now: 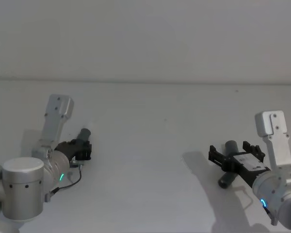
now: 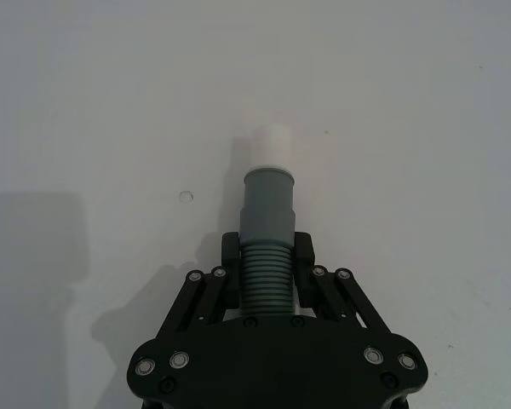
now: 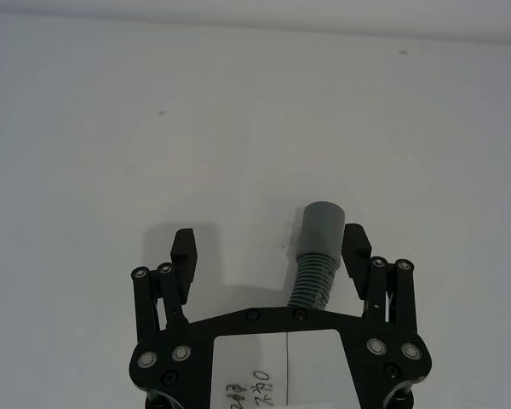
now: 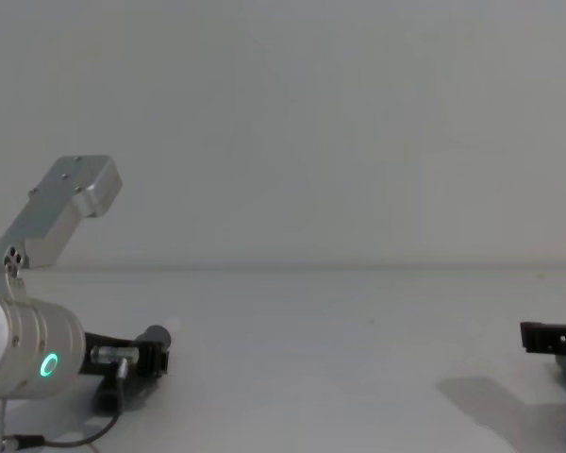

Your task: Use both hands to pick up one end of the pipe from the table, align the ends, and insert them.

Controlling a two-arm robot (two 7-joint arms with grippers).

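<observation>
Left wrist view: your left gripper (image 2: pixel 266 252) clamped the plug piece (image 2: pixel 266 204) by its ribs; right wrist view: your right gripper (image 3: pixel 269 247) gaped around the socket piece (image 3: pixel 322 232), which was probably light and flexible.

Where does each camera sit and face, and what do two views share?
Head view: high up, facing down at the table; both arms show.
Chest view: low, facing across the table; left wrist shows.
Left wrist view: on the left arm, facing along left jaws shut on the white-tipped pipe piece.
Right wrist view: on the right arm, facing along open right jaws around the socket pipe piece.
Head and right wrist views share the socket pipe piece.
</observation>
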